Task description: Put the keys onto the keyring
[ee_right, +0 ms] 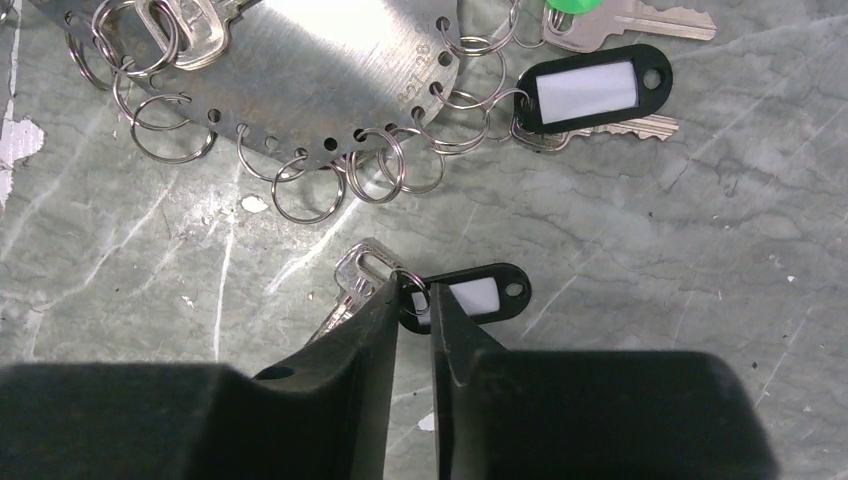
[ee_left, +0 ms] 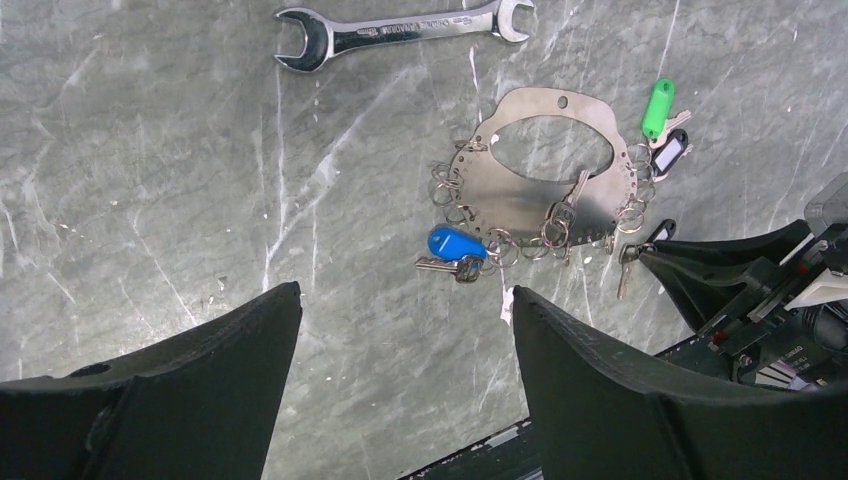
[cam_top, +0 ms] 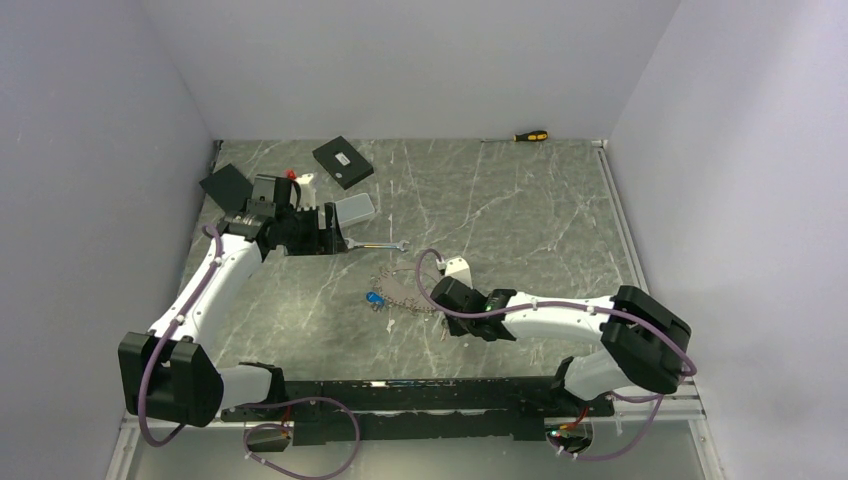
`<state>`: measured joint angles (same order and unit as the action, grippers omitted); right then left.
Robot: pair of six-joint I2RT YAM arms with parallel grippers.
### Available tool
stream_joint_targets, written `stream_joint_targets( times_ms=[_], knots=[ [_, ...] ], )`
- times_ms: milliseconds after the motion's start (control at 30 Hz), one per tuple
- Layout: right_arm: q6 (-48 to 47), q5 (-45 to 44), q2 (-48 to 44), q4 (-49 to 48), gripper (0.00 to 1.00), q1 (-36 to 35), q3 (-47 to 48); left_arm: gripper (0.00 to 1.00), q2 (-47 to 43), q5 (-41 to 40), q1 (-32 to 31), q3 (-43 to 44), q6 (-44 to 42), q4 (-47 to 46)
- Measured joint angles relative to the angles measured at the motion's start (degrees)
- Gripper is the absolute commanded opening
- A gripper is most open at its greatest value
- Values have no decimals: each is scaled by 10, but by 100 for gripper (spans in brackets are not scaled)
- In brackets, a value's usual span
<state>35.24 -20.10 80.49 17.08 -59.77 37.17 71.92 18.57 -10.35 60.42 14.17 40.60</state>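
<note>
Roughly midway between the two arms, the keyring (ee_left: 510,200) lies flat on the grey table (cam_top: 560,220). It is one silver plate with an oval hole and many small wire rings along its edge. Four keys (ee_left: 447,266) carry tags. One blue tag (ee_left: 455,243) sits just beside the fringe of rings. One green tag (ee_left: 657,107) and one black tag (ee_left: 670,155) lie together at another side. A second black tag (ee_right: 480,295) lies apart from the plate. One bare key (ee_left: 575,193) rests on the plate. The right gripper (ee_right: 412,290) stands narrow at that loose tag, with its small ring between the fingertips; whether the ring is pinched I cannot tell. The left gripper (ee_left: 405,380) hangs wide and empty. One wrench (ee_left: 400,28) lies beyond the plate.
</note>
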Motion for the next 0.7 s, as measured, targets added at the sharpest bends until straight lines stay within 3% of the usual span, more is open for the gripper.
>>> stream_joint_targets(
  times_ms=[200, 533, 700],
  knots=[
    [-6, -2, 0, -5, 0, 0, 0, 82, 0, 0, 0, 0, 0, 0],
    [-11, -4, -34, 0, 0, 0, -4, 83, 0, 5, 0, 0, -2, -1],
    [-22, -5, -106, -7, 0, 0, -19, 83, 0, 26, 0, 0, -6, -4]
  ],
)
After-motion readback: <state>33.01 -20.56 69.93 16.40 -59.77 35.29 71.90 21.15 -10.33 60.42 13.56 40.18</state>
